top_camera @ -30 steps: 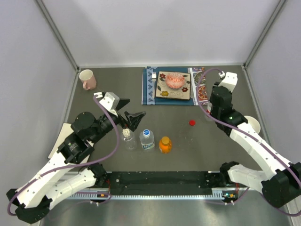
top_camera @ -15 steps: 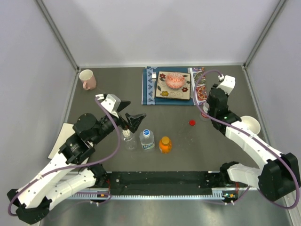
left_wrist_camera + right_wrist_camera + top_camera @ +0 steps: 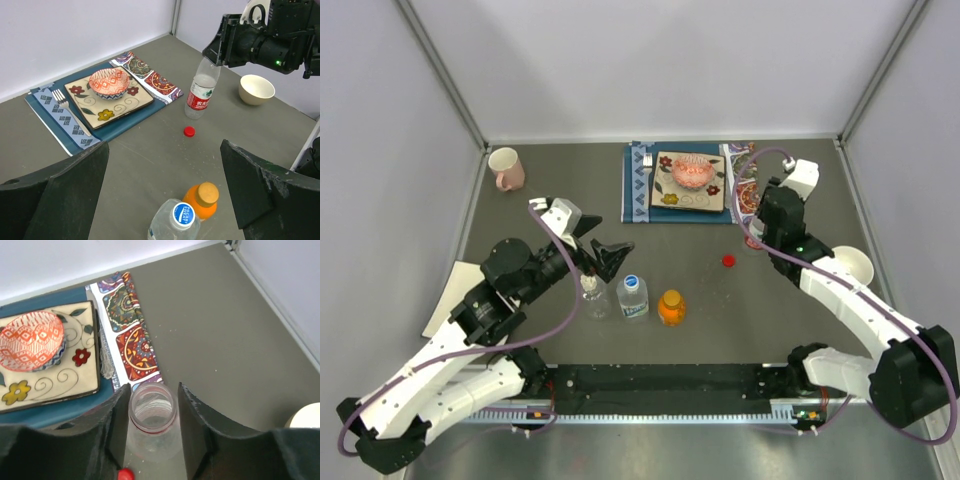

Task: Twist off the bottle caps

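My right gripper (image 3: 152,422) is opening around the open neck of the clear red-label bottle (image 3: 152,415), which stands by the placemat (image 3: 200,97). Its red cap (image 3: 728,261) lies loose on the table, also in the left wrist view (image 3: 189,131) and the right wrist view (image 3: 125,474). My left gripper (image 3: 605,255) is wide open and empty, above the row of bottles. The plain clear bottle (image 3: 592,297) with a white cap, the blue-capped bottle (image 3: 632,296) and the short orange bottle (image 3: 670,307) stand capped. The blue cap (image 3: 183,214) and orange cap (image 3: 207,192) show between my left fingers.
A blue placemat (image 3: 638,195) with a square plate, a patterned bowl (image 3: 691,172) and a fork lies at the back. A pink mug (image 3: 506,168) stands back left, a cream bowl (image 3: 853,264) at the right. A white sheet (image 3: 445,300) lies at the left edge.
My right wrist has shifted slightly left over the red-label bottle. My left gripper has edged a little down and right. The red-label bottle has moved slightly left; the other bottles and red cap have not moved.
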You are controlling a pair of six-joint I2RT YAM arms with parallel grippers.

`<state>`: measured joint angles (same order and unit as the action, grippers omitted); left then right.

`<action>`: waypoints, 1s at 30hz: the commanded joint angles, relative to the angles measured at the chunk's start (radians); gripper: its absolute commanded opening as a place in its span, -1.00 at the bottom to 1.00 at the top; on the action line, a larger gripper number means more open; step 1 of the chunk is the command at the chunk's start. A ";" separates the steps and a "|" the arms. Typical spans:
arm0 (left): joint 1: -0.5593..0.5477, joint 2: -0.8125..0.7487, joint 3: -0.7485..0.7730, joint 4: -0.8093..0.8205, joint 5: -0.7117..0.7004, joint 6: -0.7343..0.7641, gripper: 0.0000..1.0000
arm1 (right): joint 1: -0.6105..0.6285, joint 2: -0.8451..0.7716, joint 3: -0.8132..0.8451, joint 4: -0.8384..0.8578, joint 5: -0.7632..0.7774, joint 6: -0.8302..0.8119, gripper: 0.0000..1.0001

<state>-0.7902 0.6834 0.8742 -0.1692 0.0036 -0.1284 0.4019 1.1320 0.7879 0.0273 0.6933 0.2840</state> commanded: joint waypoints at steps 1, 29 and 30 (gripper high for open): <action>0.000 -0.001 0.000 0.063 0.022 -0.008 0.98 | -0.009 -0.005 0.048 -0.075 -0.057 0.021 -0.03; 0.000 0.002 0.003 0.051 0.024 -0.008 0.98 | -0.009 0.017 0.094 -0.112 -0.095 0.034 0.16; 0.000 0.002 0.003 0.051 0.027 -0.007 0.98 | -0.011 0.018 0.094 -0.110 -0.095 0.032 0.16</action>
<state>-0.7902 0.6857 0.8742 -0.1661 0.0223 -0.1291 0.4019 1.1484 0.8394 -0.0982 0.6033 0.3023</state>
